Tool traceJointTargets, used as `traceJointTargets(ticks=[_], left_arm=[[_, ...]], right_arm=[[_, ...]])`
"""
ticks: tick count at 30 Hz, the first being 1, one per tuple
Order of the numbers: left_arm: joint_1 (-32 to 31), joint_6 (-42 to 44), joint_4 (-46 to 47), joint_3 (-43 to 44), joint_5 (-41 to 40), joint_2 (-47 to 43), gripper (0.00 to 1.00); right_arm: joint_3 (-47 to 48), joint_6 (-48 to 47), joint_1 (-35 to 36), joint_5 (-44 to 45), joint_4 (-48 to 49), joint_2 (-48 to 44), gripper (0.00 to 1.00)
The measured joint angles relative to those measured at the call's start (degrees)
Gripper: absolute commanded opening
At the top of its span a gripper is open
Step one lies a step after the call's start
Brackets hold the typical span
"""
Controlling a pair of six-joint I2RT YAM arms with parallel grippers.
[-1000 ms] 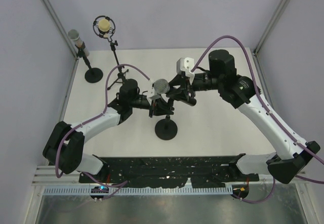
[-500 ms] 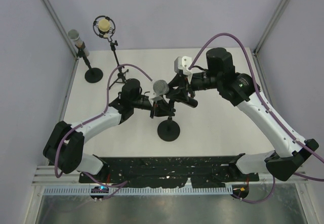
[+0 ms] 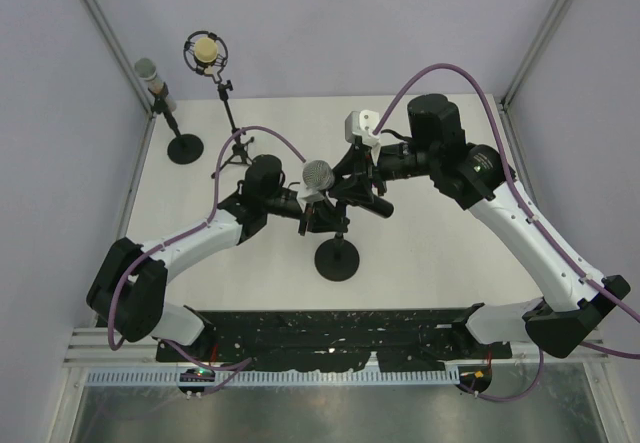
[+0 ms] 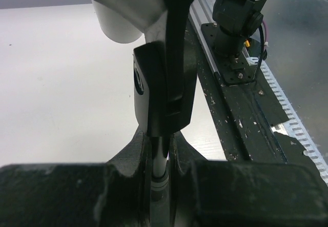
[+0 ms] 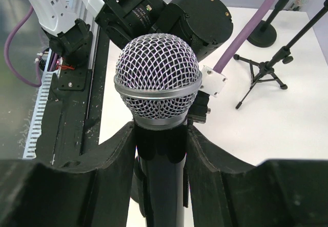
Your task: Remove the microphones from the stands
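Note:
The microphone (image 3: 318, 175) has a silver mesh head (image 5: 157, 73) and a black body (image 5: 163, 186). It sits in the black clip (image 4: 164, 94) of the stand, whose round base (image 3: 337, 260) rests on the white table. My right gripper (image 5: 160, 145) is shut on the microphone's body just below the head, reaching in from the right (image 3: 347, 191). My left gripper (image 4: 160, 152) is shut on the stand's thin pole right under the clip, coming from the left (image 3: 303, 210).
At the back left a grey-headed microphone (image 3: 150, 75) stands on a round-based stand (image 3: 185, 148). Beside it a yellow microphone in a shock mount (image 3: 205, 53) stands on a tripod (image 3: 237, 150). The black mounting plate (image 3: 330, 333) runs along the near edge.
The stand's base has slid a little to the right and toward the near edge. Both arms have shifted slightly with it, and both grips are unchanged.

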Motion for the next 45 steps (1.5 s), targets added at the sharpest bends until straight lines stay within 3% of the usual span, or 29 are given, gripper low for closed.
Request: traceJointTargets(ticks=[43, 45], left_arm=[[-2.3, 4.8, -5.3, 2.7, 1.4, 1.1, 0.0], [-2.3, 4.8, -5.4, 2.7, 1.4, 1.1, 0.11]], right_arm=[[1.6, 6.8, -0.4, -2.4, -1.8, -0.7, 0.18], [1.6, 7.0, -0.5, -2.5, -1.8, -0.7, 0.18]])
